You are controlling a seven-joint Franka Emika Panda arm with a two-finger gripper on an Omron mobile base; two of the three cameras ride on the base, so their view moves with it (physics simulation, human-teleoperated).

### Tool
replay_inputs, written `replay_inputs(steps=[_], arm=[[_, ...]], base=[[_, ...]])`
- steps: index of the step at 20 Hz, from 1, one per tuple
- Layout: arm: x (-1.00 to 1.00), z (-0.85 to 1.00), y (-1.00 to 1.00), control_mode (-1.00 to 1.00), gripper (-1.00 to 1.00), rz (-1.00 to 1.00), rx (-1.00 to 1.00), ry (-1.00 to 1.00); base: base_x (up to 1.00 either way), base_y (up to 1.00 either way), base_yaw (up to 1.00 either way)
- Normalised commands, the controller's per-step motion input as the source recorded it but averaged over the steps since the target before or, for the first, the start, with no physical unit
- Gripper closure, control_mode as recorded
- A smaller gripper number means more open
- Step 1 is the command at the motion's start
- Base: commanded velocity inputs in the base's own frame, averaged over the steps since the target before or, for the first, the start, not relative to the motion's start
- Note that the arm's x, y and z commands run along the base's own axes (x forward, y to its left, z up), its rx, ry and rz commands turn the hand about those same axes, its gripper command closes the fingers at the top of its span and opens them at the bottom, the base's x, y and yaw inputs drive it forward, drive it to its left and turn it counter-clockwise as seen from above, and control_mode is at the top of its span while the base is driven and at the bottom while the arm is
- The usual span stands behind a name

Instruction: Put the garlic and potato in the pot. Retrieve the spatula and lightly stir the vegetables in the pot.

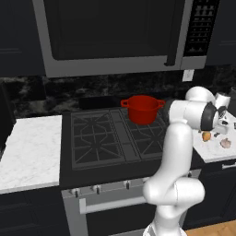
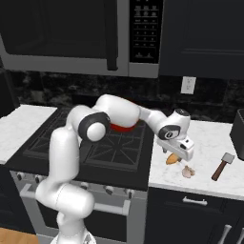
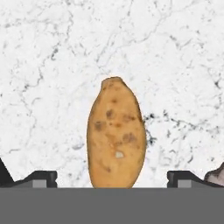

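The tan, speckled potato [image 3: 116, 133] lies on the white marble counter [image 2: 209, 138] right of the stove. My gripper [image 3: 113, 179] hangs open just above it, one fingertip [image 3: 41, 178] on each side and neither touching. From the base views the gripper [image 2: 177, 155] hovers over the potato [image 2: 172, 160], with the pale garlic [image 2: 188, 172] beside it. The garlic [image 1: 226, 143] and potato [image 1: 206, 136] sit near the counter's front. The spatula [image 2: 222, 166], wooden-handled with a grey head, lies further right. The red pot [image 1: 143, 109] stands on the stove's back right burner.
The black gas stove [image 1: 106, 138] fills the middle, with a microwave [image 1: 115, 32] overhead. A dark appliance [image 2: 238, 131] stands at the counter's far right. Another marble counter [image 1: 27, 147] lies left of the stove. My arm [image 2: 119, 112] reaches across in front of the pot.
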Motion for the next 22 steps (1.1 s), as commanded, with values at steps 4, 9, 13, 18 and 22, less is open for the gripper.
replay_inputs(steps=[4, 9, 13, 18, 22], arm=[[0.21, -0.33, -0.09, -1.0, -1.0, 0.0, 0.0, 0.03], [0.13, -0.23, 0.0, -1.0, 1.0, 0.0, 0.0, 0.01], [0.0, 0.03, 0.0, -1.0, 1.0, 0.01, 0.01, 0.0], [-0.05, 0.9, 0.36, -1.0, 1.0, 0.03, -0.04, -0.34], [0.0, 1.0, 0.92, -1.0, 1.0, 0.0, -0.14, -0.53]], base=[[0.0, 0.0, 0.0], [0.0, 0.0, 0.0], [0.0, 0.0, 0.0], [0.0, 0.0, 0.0], [0.0, 0.0, 0.0]])
